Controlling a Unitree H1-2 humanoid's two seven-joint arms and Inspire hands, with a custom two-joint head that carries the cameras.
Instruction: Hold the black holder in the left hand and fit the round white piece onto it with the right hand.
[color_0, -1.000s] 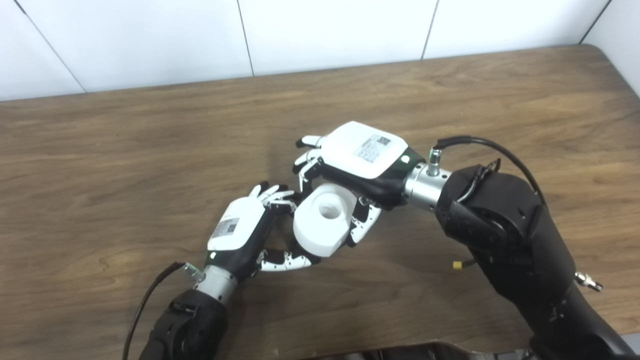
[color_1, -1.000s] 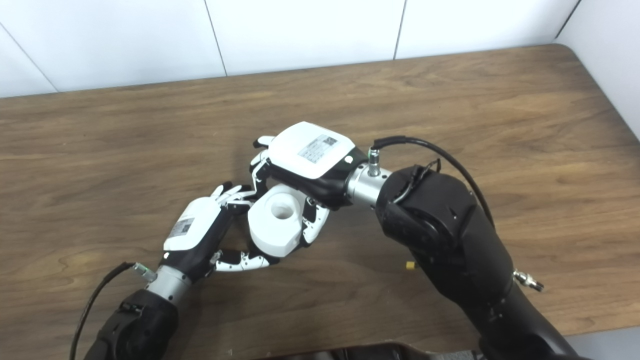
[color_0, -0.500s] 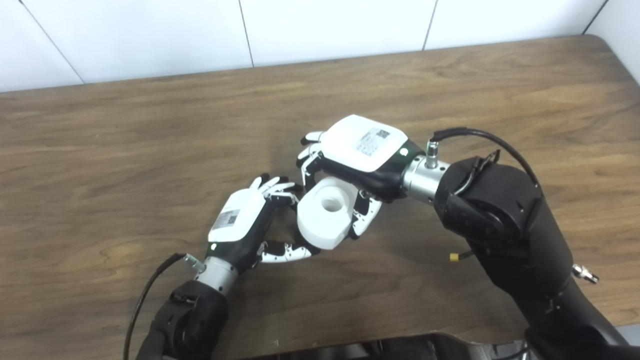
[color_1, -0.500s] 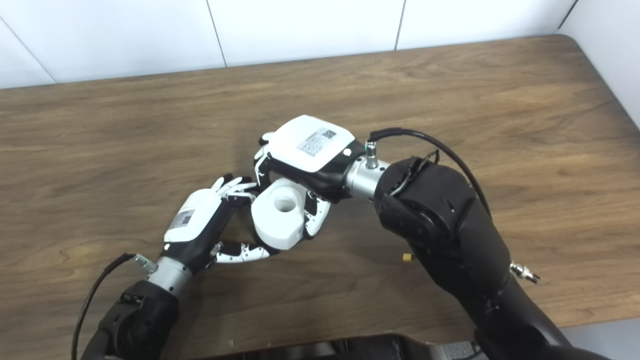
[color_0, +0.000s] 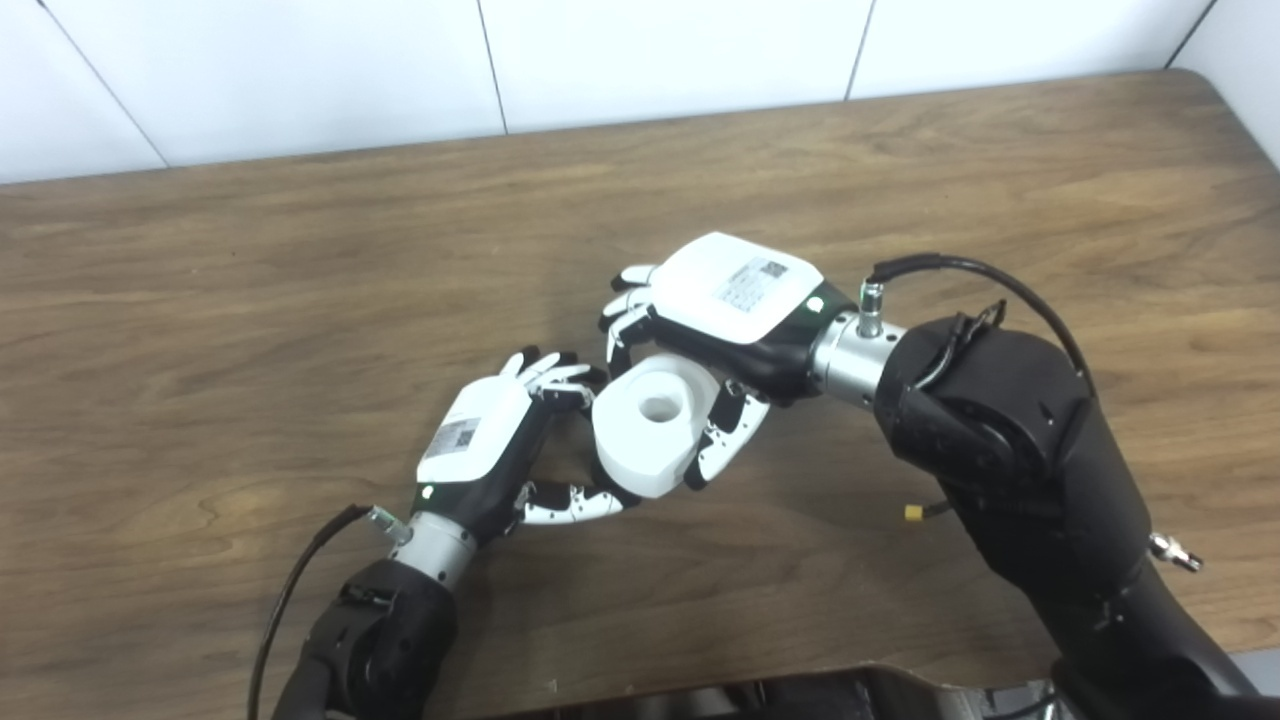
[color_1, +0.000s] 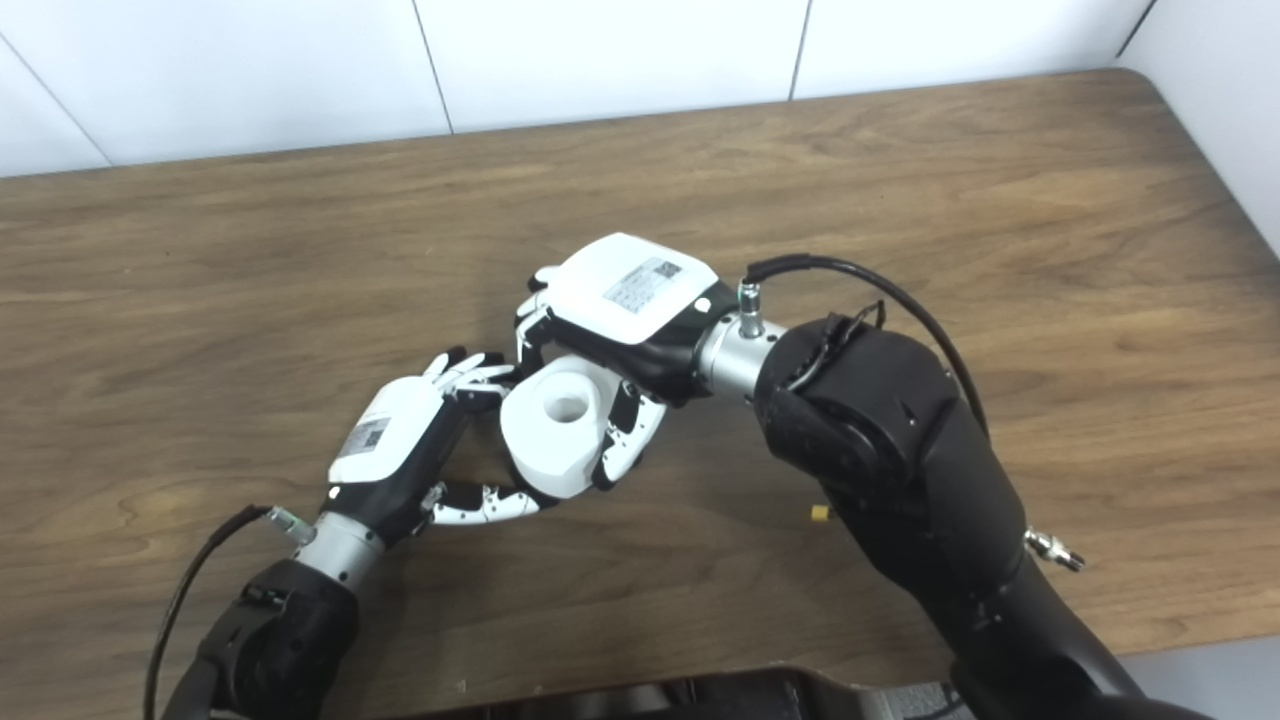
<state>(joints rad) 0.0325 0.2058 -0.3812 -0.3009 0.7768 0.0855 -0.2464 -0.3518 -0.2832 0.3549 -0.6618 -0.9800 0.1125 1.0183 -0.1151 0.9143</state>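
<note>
The round white piece (color_0: 652, 424), a thick ring with a central hole facing up and toward the cameras, sat above the wooden table (color_0: 250, 300) near its middle, caught between the two hands; the right hand (color_0: 722, 318) came over it from the upper right, white back plate up, fingers (color_0: 625, 322) curled down along the far upper-left edge of the piece and the thumb (color_0: 722, 446) lying along its right side, but the hand was loosening around the piece, which was held up from the left hand's side; the left hand (color_0: 488, 450) lay to the left and a little nearer the cameras, palm turned toward the piece, fingertips (color_0: 548, 372) touching or just short of the piece's upper-left rim, thumb (color_0: 572, 503) stretched out beneath its lower-left edge; the left hand looked curled around something dark in its palm, but the black holder could not be made out apart from the hand's own black parts, and whether the hand gripped it could not be told; whether the piece sat on a holder could not be told either, the underside being hidden; a black cable (color_0: 975, 290) arched over the right wrist; a white panelled wall (color_0: 650, 50) stood behind the table's far edge.
</note>
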